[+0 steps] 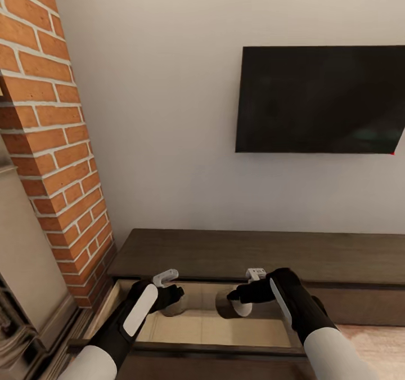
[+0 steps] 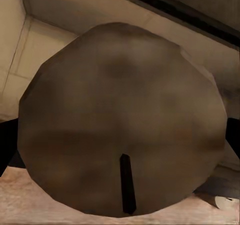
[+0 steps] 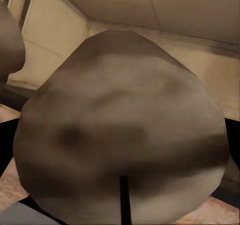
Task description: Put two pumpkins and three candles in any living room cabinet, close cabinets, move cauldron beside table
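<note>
The dark-brown cabinet (image 1: 253, 253) stands against the wall with one drawer pulled out, its pale wood interior (image 1: 214, 326) showing. My left gripper (image 1: 170, 300) is shut on a grey-olive candle (image 1: 175, 308) above the drawer's back left part. That candle looms close in the left wrist view (image 2: 120, 115), wick toward the camera, with dark fingers (image 2: 6, 145) at its sides. My right gripper (image 1: 237, 298) is shut on a second candle (image 1: 232, 308) (image 3: 120, 130) beside it. The left one's edge (image 3: 10, 40) also appears there. The pumpkins, cauldron and table are out of view.
A black TV (image 1: 320, 98) hangs on the white wall above the cabinet. A red brick column (image 1: 50, 143) and a pale fireplace surround (image 1: 22, 267) close off the left. Wooden floor (image 1: 377, 340) lies at the right of the drawer.
</note>
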